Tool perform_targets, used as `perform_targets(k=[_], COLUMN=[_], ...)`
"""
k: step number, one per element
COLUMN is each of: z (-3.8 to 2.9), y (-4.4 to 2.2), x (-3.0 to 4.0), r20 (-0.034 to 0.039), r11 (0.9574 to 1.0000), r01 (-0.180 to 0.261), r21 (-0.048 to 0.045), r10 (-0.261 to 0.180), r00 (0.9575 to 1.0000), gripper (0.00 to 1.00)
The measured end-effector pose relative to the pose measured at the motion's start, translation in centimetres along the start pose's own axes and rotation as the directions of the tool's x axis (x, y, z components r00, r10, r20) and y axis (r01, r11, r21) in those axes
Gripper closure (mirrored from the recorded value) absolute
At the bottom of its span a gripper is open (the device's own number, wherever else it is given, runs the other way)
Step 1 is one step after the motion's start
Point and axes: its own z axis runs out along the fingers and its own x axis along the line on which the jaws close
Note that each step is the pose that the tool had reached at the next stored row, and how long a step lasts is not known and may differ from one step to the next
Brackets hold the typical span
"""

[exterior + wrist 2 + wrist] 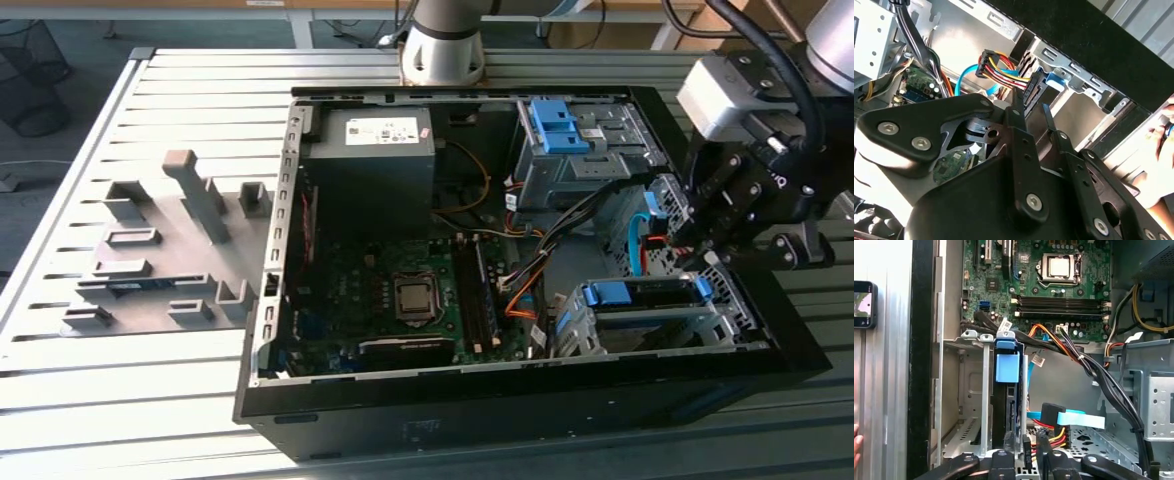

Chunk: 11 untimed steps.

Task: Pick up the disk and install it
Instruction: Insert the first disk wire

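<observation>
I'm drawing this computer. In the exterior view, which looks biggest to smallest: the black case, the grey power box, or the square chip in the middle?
1. the black case
2. the grey power box
3. the square chip
The differences are plain, so nearness to the camera does not change the order.

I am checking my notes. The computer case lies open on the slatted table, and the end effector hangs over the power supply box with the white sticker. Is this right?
Not quite. In the exterior view the end effector hangs over the drive cages at that view's right, not the power supply box. The computer case does lie open on the slatted table.
</observation>
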Motion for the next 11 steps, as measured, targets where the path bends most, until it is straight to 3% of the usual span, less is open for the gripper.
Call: perform_targets(k=[8,11], z=[0.80,1.00], y=[-0.04,-0.04], x=[0.11,0.12], r20=[0.0002,0.0079], r11=[0.9999,0.9999], r01=[0.011,0.013], r21=[-0.0002,-0.0001], r10=[-0.011,-0.013], r00=[0.9999,0.9999], gripper=[0.69,0.70])
